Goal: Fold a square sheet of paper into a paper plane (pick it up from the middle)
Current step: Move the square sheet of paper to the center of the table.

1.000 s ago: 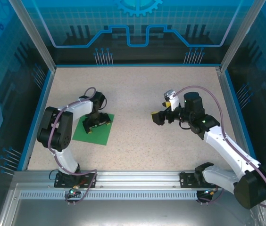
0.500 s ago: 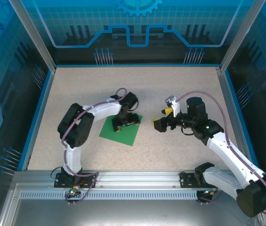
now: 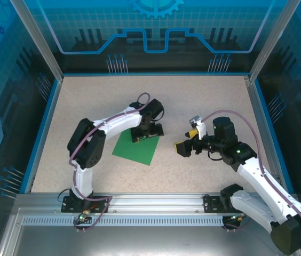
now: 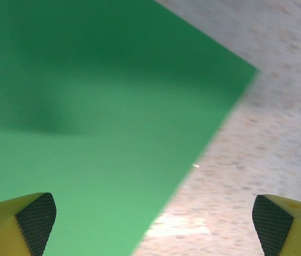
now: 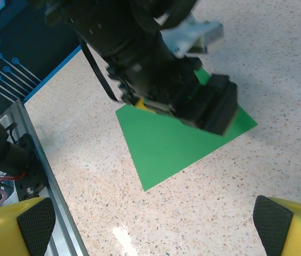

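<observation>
Noting the square sheet of paper (image 3: 134, 150) flat and unfolded on the surface (image 3: 204, 101), I judge it near weightless, limp and slick against the speckled top. No edge offers itself, so a pinch at its middle must bunch it upward without creasing it astray. Left tool (image 3: 148, 133) hangs low over the sheet's far corner, fingers spread wide and gripping nothing; right tool (image 3: 186, 140) sits well apart to the sheet's right, likewise released.

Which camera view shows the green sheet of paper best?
The top external view: the square sheet of paper lies flat, almost whole, its far edge under the left claw. The right wrist view hides more behind that claw. The left wrist view shows one blurred corner.
</observation>
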`<state>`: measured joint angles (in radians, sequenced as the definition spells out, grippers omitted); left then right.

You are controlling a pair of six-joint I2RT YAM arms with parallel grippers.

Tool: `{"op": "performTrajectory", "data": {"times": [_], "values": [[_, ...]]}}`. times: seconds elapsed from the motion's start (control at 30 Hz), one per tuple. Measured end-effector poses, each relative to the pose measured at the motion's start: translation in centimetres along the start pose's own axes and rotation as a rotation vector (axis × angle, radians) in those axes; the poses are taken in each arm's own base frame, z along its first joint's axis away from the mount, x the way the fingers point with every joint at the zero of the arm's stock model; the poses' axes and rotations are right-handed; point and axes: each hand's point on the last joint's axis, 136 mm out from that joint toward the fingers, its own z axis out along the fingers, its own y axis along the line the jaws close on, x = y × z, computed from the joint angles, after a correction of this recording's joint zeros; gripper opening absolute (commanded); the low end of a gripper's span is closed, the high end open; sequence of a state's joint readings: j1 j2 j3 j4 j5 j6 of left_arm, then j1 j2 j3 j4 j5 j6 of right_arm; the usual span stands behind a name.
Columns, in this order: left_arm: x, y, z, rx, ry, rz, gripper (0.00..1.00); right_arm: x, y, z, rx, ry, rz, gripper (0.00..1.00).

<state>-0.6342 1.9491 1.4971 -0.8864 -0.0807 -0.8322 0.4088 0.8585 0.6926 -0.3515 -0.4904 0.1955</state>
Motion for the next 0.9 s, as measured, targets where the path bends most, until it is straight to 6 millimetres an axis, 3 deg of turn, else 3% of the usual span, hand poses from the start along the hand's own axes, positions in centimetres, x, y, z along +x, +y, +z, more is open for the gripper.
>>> {"op": "performTrajectory", "data": {"times": [0.1,0.2,0.3,0.63,0.9], "values": [[-0.9,4.7,-0.9,-0.083,-0.036,-0.02,0.98,0.5,0.8,0.6,-0.026,0.026,-0.002,0.99],[-1.3,9.0,-0.4,-0.153,-0.034,-0.055,0.98,1.1,1.3,1.2,-0.037,0.056,-0.002,0.99],[-1.3,11.4,0.6,-0.2,-0.013,-0.068,0.98,1.6,1.6,1.8,-0.042,0.077,-0.002,0.99],[0.0,10.1,3.9,-0.148,0.045,-0.039,0.99,2.5,1.8,3.6,-0.039,0.127,0.014,0.99],[2.1,6.9,4.2,-0.103,0.059,-0.028,0.99,2.4,1.4,4.1,-0.025,0.125,0.026,0.99]]}}
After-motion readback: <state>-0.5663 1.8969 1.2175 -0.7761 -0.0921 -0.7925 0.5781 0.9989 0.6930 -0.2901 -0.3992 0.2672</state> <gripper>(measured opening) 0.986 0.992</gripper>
